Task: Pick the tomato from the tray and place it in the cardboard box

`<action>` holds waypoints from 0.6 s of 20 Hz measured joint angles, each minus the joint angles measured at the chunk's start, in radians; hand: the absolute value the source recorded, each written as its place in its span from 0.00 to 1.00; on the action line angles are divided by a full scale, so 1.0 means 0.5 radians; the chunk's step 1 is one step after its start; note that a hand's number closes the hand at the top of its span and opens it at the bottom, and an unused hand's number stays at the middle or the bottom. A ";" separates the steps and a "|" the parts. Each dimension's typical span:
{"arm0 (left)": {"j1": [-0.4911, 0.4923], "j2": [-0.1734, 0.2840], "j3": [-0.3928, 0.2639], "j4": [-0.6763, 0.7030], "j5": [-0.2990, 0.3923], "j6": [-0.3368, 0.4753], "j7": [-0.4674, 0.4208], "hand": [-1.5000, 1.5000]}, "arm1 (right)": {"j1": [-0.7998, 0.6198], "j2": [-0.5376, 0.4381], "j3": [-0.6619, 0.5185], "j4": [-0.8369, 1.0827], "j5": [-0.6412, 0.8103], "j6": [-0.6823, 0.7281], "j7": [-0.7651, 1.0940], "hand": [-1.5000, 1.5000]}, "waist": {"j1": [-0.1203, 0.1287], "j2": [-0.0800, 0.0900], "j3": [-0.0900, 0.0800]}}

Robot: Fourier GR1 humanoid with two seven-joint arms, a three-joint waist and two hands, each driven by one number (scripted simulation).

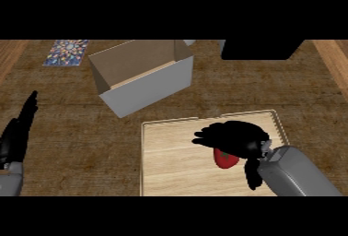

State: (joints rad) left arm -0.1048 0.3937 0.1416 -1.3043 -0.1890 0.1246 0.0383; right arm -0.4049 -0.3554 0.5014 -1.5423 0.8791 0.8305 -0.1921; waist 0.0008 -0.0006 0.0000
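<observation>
Right grey forearm comes in from the lower right corner, nearest the view. Brown woven-textured bench fills the scene, with wood-plank strips along both side edges. One pale wooden rectangular tray with a low raised rim lies at lower centre. One open cardboard box, grey outside and tan inside, sits tilted up-left of the tray, apart from it, flaps up. One black blocky object at the top right edge, cut off by the frame, kind unclear. One small colourful patterned mat at the top left, beside the box. Right black hand is over the tray's right half, fingers stretched nearly straight to the left above the one red tomato; thumb hangs below near the wrist. Tomato peeks out under the palm, over the tray; cannot tell if it touches the wood or is lifted. Left black hand at the left edge, fingers straight and pointing up, holding nothing, resting well apart from the tray. Nothing sits between the tray and the box; the box's near wall faces the tray.
</observation>
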 measured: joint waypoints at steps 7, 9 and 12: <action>0.014 -0.018 0.032 -0.068 -0.029 -0.039 0.049 0.50 | 0.050 0.099 0.036 0.169 0.217 -0.154 -0.019 1.00 | 0.004 -0.001 -0.001; 0.000 -0.026 0.029 -0.064 -0.037 -0.042 0.054 0.50 | 0.043 0.139 0.046 0.221 0.289 -0.342 -0.045 1.00 | 0.005 -0.007 -0.004; 0.010 -0.035 0.038 -0.078 -0.049 -0.045 0.052 0.50 | 0.040 0.160 0.041 0.282 0.361 -0.558 -0.150 1.00 | 0.009 -0.010 -0.003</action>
State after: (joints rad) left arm -0.0998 0.3760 0.1604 -1.3431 -0.2136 0.1021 0.0641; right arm -0.3847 -0.2755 0.5217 -1.4012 1.0595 0.5517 -0.2672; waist 0.0053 -0.0057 -0.0014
